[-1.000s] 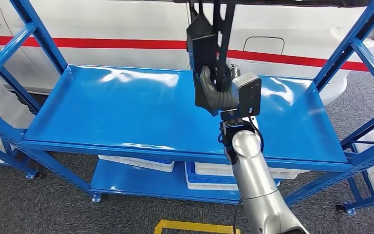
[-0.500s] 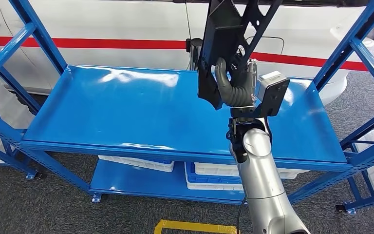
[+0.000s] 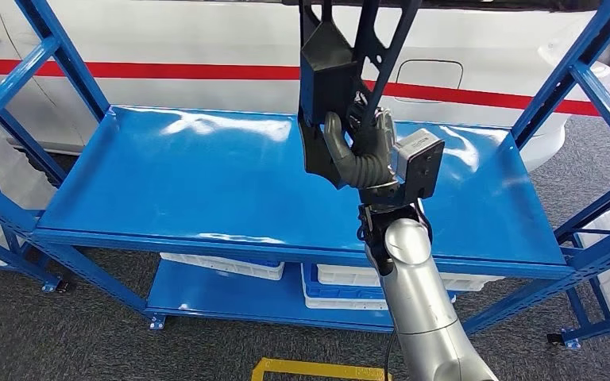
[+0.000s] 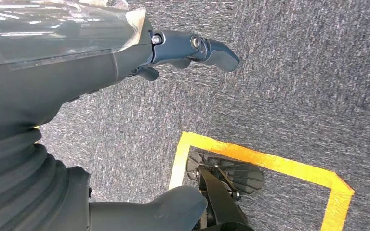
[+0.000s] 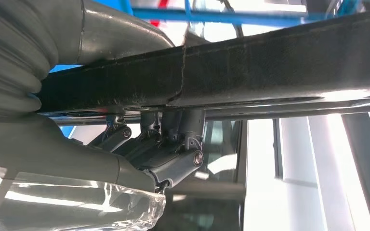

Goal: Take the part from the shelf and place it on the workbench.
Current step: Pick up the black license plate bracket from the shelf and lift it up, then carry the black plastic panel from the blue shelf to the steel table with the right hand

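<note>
Right now the right hand [image 3: 359, 151] is wrapped around the black part [image 3: 330, 87], thumb on the near face and fingers tucked behind it, holding it up in the air above the blue shelf [image 3: 206, 182]. From the right wrist view the part [image 5: 250, 72] reads as a long dark bar crossing the frame, with the fingers [image 5: 173, 144] curled under it, so the grasp looks real but it sits at the part's lower end.

That is the worry. The part runs from the hand up toward twelve o'clock, its struts climbing past the top of the frame, so most of its length hangs beyond the grip. My read is that any quick swing of the arm could lever it round in the hand or let it slip down onto the shelf.

Outward from there, blue uprights [image 3: 572, 71] stand at two o'clock and at ten o'clock, and a white car body [image 3: 167, 40] sits behind the shelf at twelve. A long part turned carelessly could clip an upright or the car as it is carried away.

Down at the left side, the left hand [image 4: 125, 62] hangs over grey carpet [image 4: 294, 72] with yellow floor tape [image 4: 270, 161], fingers loosely apart and holding nothing.
</note>
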Controlling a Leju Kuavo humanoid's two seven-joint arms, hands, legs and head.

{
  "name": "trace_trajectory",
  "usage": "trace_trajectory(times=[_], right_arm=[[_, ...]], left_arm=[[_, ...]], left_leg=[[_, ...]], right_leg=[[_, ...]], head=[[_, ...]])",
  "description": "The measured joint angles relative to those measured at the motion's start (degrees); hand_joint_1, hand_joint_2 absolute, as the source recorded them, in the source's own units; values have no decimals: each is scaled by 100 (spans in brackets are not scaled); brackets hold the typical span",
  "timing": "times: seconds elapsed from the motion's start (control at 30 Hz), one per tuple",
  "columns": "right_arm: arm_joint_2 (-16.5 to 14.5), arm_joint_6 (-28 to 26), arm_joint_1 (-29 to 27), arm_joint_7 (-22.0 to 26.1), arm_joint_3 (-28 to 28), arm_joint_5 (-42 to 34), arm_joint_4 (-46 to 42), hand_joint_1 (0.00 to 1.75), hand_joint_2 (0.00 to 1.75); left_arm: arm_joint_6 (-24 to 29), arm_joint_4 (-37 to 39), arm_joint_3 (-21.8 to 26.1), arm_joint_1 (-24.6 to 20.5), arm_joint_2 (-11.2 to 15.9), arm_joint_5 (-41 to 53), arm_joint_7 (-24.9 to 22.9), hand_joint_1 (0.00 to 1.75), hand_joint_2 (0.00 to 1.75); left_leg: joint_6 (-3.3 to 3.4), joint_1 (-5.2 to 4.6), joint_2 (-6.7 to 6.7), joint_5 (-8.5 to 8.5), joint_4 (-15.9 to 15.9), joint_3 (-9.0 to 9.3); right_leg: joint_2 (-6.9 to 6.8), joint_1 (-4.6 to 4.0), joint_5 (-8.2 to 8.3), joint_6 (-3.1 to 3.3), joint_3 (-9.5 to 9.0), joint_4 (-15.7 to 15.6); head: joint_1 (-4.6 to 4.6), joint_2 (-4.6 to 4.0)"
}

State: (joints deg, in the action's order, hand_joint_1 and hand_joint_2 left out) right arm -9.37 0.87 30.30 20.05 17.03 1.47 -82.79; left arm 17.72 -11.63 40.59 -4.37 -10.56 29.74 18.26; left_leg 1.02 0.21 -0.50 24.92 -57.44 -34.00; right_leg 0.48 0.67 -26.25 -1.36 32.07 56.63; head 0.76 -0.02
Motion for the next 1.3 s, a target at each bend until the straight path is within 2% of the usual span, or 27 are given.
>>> trace_trajectory(times=[0.1, 0.17, 0.23, 0.33, 0.4, 0.47, 0.5, 0.53, 0.57, 0.63, 0.67, 0.7, 0.73, 0.77, 0.83, 0.87, 0.9, 0.97, 1.0, 1.03, 1.07, 1.1, 1.13, 1.17, 1.2, 1.23, 1.3], right_arm=[[4, 47, -28, 22, 75, -3, 0, 175, 175], [19, 136, -104, 105, 233, -60, 1, 175, 175], [33, 189, -157, 184, 349, -110, 1, 175, 175], [38, 203, -167, 225, 399, -110, -4, 175, 175], [48, 205, -176, 243, 419, -110, -9, 175, 175], [69, 202, -210, 262, 430, -111, -10, 175, 175], [83, 196, -236, 276, 432, -111, -9, 175, 175], [98, 185, -258, 294, 433, -116, -9, 175, 175], [111, 169, -273, 315, 433, -127, -9, 175, 175], [128, 136, -278, 352, 436, -153, -9, 175, 175], [134, 122, -281, 366, 437, -163, -10, 175, 175], [143, 109, -286, 377, 438, -169, -10, 175, 175], [151, 96, -295, 385, 438, -173, -11, 175, 175], [161, 80, -306, 393, 436, -175, -12, 175, 175], [173, 43, -318, 414, 432, -178, -14, 175, 175], [176, 29, -320, 426, 431, -177, -14, 175, 175], [177, 19, -322, 437, 430, -175, -14, 175, 175], [177, 10, -332, 453, 432, -166, -13, 175, 175], [177, 8, -342, 457, 433, -159, -13, 175, 175], [177, 3, -354, 460, 434, -152, -13, 175, 175], [177, -2, -364, 461, 434, -142, -13, 175, 175], [177, -7, -371, 461, 434, -132, -13, 175, 175], [176, -12, -374, 463, 434, -124, -14, 175, 175], [176, -16, -374, 465, 434, -117, -18, 175, 175], [176, -23, -375, 467, 433, -114, -22, 175, 175], [176, -31, -377, 470, 432, -111, -27, 175, 175], [177, -53, -386, 471, 432, -109, -32, 175, 175]], left_arm=[[-15, 0, 14, -1, 0, -20, 21, 0, 175], [-64, 0, 75, -6, 1, -61, 70, 0, 175], [-107, -1, 128, -13, 2, -95, 111, 0, 175], [-130, -2, 133, -24, -1, -121, 128, 0, 175], [-138, -2, 133, -31, -4, -133, 131, 0, 175], [-143, -2, 134, -33, -4, -137, 136, 0, 175], [-150, -2, 136, -33, -4, -138, 143, 0, 175], [-167, -2, 136, -33, -4, -139, 156, 0, 175], [-187, -2, 137, -33, -4, -139, 177, 0, 175], [-240, -2, 137, -33, -5, -138, 224, 0, 175], [-262, -2, 137, -34, -5, -138, 247, 0, 175], [-285, -2, 137, -35, -4, -137, 264, 0, 175], [-303, -2, 137, -36, -3, -134, 280, 0, 175], [-316, -2, 137, -38, -3, -132, 291, 0, 175], [-331, -2, 137, -38, -1, -128, 302, 0, 175], [-333, -2, 137, -38, 0, -128, 304, 0, 175], [-336, -2, 137, -38, 1, -128, 304, 0, 175], [-340, -2, 137, -38, 0, -125, 304, 0, 175], [-342, -2, 137, -38, 0, -123, 303, 0, 175], [-344, -2, 137, -37, 0, -121, 302, 0, 175], [-349, -2, 137, -37, 0, -119, 303, 0, 175], [-359, -2, 137, -38, 1, -115, 308, 0, 175], [-372, -2, 137, -40, 1, -108, 318, 0, 175], [-385, -3, 137, -45, 2, -99, 330, 0, 175], [-395, -3, 136, -50, 3, -90, 345, 0, 175], [-405, -4, 136, -53, 4, -81, 357, 0, 175], [-427, -4, 136, -54, 4, -69, 374, 0, 175]], left_leg=[[0, 0, 0, 0, 0, 0], [21, -8, -2, 15, -17, -8], [57, -21, -3, 35, -38, -18], [143, 6, 9, -6, 48, 27], [202, 35, 27, -49, 120, 73], [219, 30, 34, -57, 123, 78], [220, 29, 34, -59, 120, 77], [218, 29, 31, -57, 117, 76], [212, 32, 28, -54, 113, 76], [170, 35, 24, -31, 80, 68], [134, 30, 21, -16, 55, 54], [95, 20, 17, 1, 19, 46], [61, 11, 11, 12, -12, 32], [29, 13, 7, 15, -31, 24], [-33, 52, 8, 75, -103, -11], [-66, 73, 15, 188, -228, -63], [-95, 89, 22, 369, -469, -161], [-133, 97, 31, 794, -1189, -453], [-144, 98, 31, 922, -1499, -572], [-144, 99, 31, 942, -1641, -608], [-133, 99, 31, 856, -1568, -532], [-110, 98, 31, 697, -1285, -344], [-76, 94, 30, 544, -866, -91], [-48, 82, 31, 429, -494, 137], [-20, 62, 29, 363, -230, 290], [4, 37, 27, 350, -90, 356], [51, 3, 28, 308, -45, 336]], right_leg=[[0, 0, 0, 0, 0, 0], [0, 35, 2, -16, -2, -5], [0, 84, 7, -43, -6, -17], [-9, 82, -28, -91, 17, 22], [-24, 63, -269, -49, 249, 495], [-29, 60, -603, 11, 656, 1308], [-29, 60, -683, 5, 800, 1590], [-30, 62, -667, -28, 845, 1674], [-32, 72, -565, -79, 778, 1535], [-52, 110, -255, -174, 385, 758], [-49, 105, -124, -177, 205, 447], [-45, 98, -51, -159, 87, 226], [-32, 82, -36, -117, 52, 168], [-14, 62, -28, -73, 65, 193], [-8, 93, -28, 14, 88, 178], [-8, 103, -12, 69, 96, 170], [-10, 109, 7, 119, 109, 163], [-18, 78, 35, 192, 151, 165], [-23, 62, 49, 210, 175, 167], [-27, 47, 62, 220, 196, 168], [-30, 37, 74, 224, 210, 168], [-30, 28, 86, 224, 217, 169], [-30, 21, 97, 217, 218, 169], [-30, 10, 113, 201, 223, 168], [-32, 4, 129, 180, 226, 166], [-36, 1, 147, 151, 232, 164], [-41, -4, 189, 81, 245, 149]], head=[[0, 1], [1, 0], [2, 0], [0, 1], [-18, 1], [-32, 1], [-33, 1], [-36, 0], [-38, 0], [-42, 0], [-39, 1], [-40, 1], [-35, 1], [-32, 1], [-25, 0], [-21, 0], [-14, 1], [-7, 2], [-7, 1], [-7, 1], [-7, 0], [-7, 0], [-7, 0], [-10, 0], [-12, 0], [-7, 0], [3, 0]])
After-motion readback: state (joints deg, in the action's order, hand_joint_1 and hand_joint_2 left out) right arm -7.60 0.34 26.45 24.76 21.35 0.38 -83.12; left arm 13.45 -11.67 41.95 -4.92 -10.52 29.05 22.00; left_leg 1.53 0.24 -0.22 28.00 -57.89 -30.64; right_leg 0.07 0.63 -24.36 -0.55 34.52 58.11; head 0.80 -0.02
